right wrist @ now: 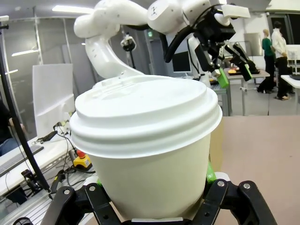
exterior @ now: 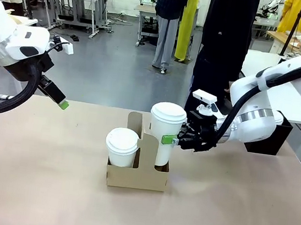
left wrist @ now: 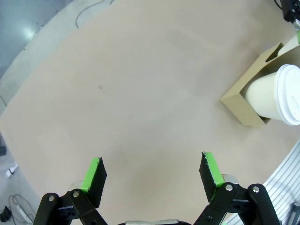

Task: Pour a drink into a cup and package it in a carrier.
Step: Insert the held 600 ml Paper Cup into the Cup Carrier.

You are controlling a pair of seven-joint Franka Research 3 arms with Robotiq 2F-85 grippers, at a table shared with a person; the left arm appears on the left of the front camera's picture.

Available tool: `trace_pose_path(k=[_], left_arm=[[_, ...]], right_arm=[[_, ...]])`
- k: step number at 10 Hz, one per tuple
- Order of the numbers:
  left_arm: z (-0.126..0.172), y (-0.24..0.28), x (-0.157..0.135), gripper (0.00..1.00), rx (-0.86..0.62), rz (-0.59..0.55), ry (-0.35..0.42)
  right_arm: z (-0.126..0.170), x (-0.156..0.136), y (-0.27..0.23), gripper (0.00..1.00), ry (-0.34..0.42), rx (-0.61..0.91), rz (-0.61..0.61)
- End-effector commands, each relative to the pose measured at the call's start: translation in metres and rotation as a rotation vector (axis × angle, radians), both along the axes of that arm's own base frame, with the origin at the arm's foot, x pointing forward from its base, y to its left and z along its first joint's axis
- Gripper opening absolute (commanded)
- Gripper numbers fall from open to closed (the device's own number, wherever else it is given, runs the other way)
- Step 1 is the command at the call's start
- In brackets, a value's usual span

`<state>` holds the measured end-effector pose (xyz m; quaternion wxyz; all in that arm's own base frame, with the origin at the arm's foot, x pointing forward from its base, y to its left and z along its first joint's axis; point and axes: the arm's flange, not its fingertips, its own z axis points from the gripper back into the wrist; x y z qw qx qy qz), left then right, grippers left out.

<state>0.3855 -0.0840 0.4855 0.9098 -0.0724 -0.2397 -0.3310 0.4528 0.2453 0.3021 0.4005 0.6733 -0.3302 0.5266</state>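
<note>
A brown cardboard carrier (exterior: 136, 178) with a tall centre handle stands mid-table. A lidded white cup (exterior: 121, 146) sits in its left pocket. A second lidded white cup (exterior: 166, 127) has its base just above the right pocket and rises higher than the first; my right gripper (exterior: 169, 140) is shut on its side. In the right wrist view that cup (right wrist: 150, 140) sits between the fingers. My left gripper (exterior: 63, 103) hangs open above the table's far left, away from the carrier. Its wrist view looks down past open fingers (left wrist: 213, 168) at bare table, with the carrier (left wrist: 243, 101) and a cup (left wrist: 276, 93) at the right edge.
A black box (exterior: 269, 140) sits behind my right arm at the table's far right. A person in dark clothes (exterior: 226, 45) stands at the far side. The brown tabletop (exterior: 47, 176) lies bare left of and in front of the carrier.
</note>
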Motion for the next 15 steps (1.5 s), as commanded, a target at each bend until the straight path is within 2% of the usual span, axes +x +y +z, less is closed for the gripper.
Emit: trace_pose_path(k=[1, 8, 13, 14, 15], left_arm=[[0.002, 0.000, -0.002, 1.00, 0.007, 0.016, 0.008], [0.002, 0.000, -0.002, 1.00, 0.007, 0.016, 0.008], [0.002, 0.000, -0.002, 1.00, 0.007, 0.016, 0.008], [0.002, 0.000, -0.002, 1.00, 0.007, 0.016, 0.008], [0.002, 0.000, -0.002, 1.00, 0.007, 0.016, 0.008]], right_arm=[[-0.007, 0.007, 0.008, 0.80, -0.037, 0.012, 0.040], [-0.054, 0.015, 0.011, 0.80, -0.028, -0.037, 0.098], [-0.076, 0.012, 0.013, 0.80, -0.075, -0.025, 0.153], [-0.077, 0.009, 0.012, 1.00, -0.107, -0.040, 0.162], [-0.075, 0.008, 0.009, 1.00, -0.118, -0.047, 0.156]])
